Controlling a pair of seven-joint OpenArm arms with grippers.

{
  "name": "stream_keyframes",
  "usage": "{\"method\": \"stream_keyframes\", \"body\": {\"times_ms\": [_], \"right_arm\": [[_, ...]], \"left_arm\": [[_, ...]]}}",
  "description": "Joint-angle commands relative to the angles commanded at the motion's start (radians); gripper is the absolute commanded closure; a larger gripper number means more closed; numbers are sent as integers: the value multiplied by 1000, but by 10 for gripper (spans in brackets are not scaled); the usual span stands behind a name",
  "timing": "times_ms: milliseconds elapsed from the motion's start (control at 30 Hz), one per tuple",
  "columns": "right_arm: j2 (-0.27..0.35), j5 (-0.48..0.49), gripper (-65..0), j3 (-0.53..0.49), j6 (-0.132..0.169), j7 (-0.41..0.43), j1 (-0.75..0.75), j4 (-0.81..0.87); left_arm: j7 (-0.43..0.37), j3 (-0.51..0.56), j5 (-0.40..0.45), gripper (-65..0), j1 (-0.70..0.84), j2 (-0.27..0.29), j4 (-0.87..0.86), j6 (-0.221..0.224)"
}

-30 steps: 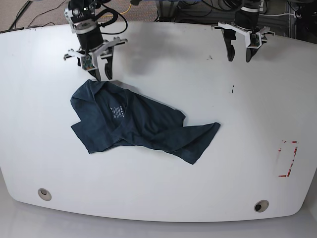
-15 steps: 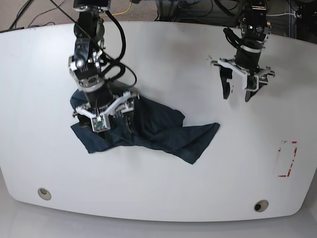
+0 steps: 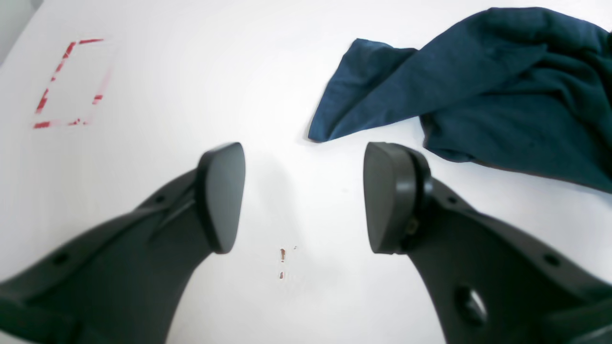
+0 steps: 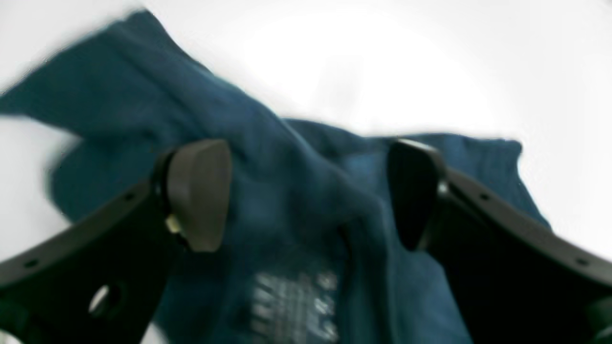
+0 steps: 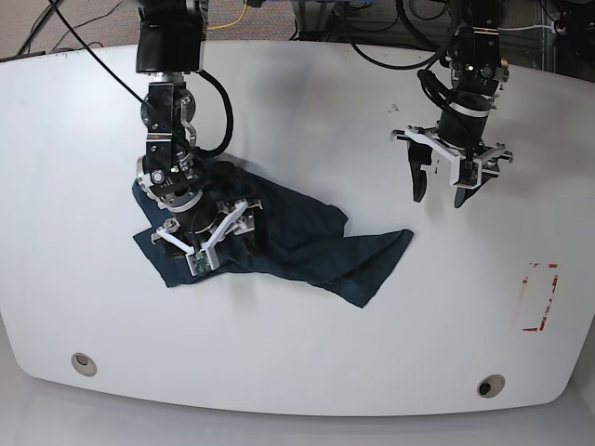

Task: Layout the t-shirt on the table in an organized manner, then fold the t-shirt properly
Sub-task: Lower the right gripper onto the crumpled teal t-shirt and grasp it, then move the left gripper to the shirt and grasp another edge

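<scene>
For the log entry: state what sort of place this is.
Probably a robotics lab or test bench. A glossy white table carries a red tape rectangle and a round grommet hole, loose cables run behind it, and two arms work over one t-shirt.

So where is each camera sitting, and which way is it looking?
Base: high above the table, looking down at both arms, the t-shirt and the red tape rectangle.
Left wrist: on the left arm, looking down past the open left gripper at bare table, with the shirt's corner beyond and the tape.
Right wrist: on the right arm, looking past the open right gripper, right over the shirt; blurry.
Shared: all three see the t-shirt; base and left wrist both see the tape.
</scene>
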Motion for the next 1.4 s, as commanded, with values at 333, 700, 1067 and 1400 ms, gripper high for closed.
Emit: {"method": "stream_keyframes", "body": {"times_ms": [333, 700, 1067, 1400], "right_arm": [[5, 6, -428, 6, 48, 6, 5, -83], [0, 5, -10, 2, 68, -17, -35, 49], [-21, 5, 0, 0, 72, -58, -155, 420], [-15, 2, 0, 9, 120, -52, -104, 509]], "left_arm": [[0, 0, 2, -368, 0, 5, -2, 0], [0, 3, 5, -368, 0, 5, -9, 0], [2, 55, 5, -368, -2, 2, -48, 0], [2, 138, 3, -369, -34, 5, -161, 0]]}}
